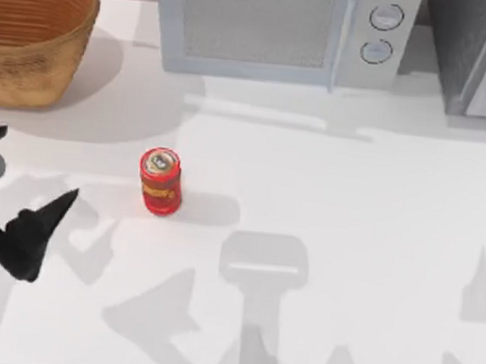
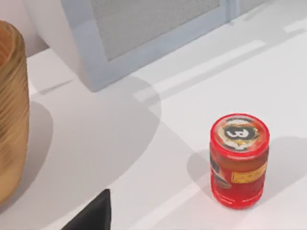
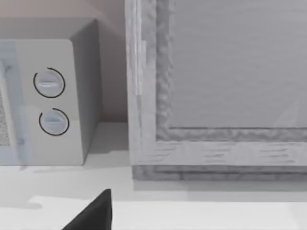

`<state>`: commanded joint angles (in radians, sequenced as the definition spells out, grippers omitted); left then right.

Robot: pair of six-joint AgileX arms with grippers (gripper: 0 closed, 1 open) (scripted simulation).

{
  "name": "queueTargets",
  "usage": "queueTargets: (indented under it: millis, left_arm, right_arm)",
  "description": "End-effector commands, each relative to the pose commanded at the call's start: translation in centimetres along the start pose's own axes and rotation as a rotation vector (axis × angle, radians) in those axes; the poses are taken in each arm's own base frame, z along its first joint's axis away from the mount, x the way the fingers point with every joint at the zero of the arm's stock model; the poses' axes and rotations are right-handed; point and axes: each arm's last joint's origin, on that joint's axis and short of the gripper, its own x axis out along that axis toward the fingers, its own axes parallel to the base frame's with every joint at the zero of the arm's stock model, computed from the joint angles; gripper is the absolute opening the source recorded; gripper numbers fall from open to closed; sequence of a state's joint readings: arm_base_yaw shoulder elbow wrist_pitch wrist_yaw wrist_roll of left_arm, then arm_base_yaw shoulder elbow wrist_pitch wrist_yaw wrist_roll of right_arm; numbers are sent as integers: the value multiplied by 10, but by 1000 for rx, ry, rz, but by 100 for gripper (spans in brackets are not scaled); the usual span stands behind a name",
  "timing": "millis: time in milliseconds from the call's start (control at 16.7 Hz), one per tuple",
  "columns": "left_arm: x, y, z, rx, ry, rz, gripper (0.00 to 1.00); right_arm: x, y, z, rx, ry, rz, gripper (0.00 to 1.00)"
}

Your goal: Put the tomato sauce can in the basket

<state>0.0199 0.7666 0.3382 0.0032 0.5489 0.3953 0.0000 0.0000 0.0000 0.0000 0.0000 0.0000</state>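
One tomato sauce can point(image 1: 160, 181) upright, label unreadable

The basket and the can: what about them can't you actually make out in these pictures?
- Basket: the top view's left and upper edges cut it off, so its contents stay unknown.
- Tomato sauce can: label print too small to read, top view and left wrist view alike.
- Left gripper: partly cut by the top view's left edge.
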Motion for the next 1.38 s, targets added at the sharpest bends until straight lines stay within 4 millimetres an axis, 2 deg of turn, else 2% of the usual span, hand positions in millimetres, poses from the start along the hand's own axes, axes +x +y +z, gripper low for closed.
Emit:
queueTargets:
  millis: [180,360,540,780,1080,1200,1380]
  left_arm:
    - [35,23,4,50,32,-223,100]
    - [77,49,-7,76,5,-434,100]
    - [120,71,-33,79,-75,-609,100]
    - [166,91,-82,59,-223,-759,100]
    - [198,98,-135,30,-374,-829,100]
    - [203,99,-144,24,-399,-835,100]
    - [203,99,-145,23,-403,-836,100]
  right_arm:
    - [0,0,0,0,0,0,100]
    - [0,0,0,0,0,0,100]
    - [0,0,0,0,0,0,100]
    - [0,0,0,0,0,0,100]
    - [0,0,0,0,0,0,100]
    - [0,0,0,0,0,0,100]
    - [0,0,0,0,0,0,100]
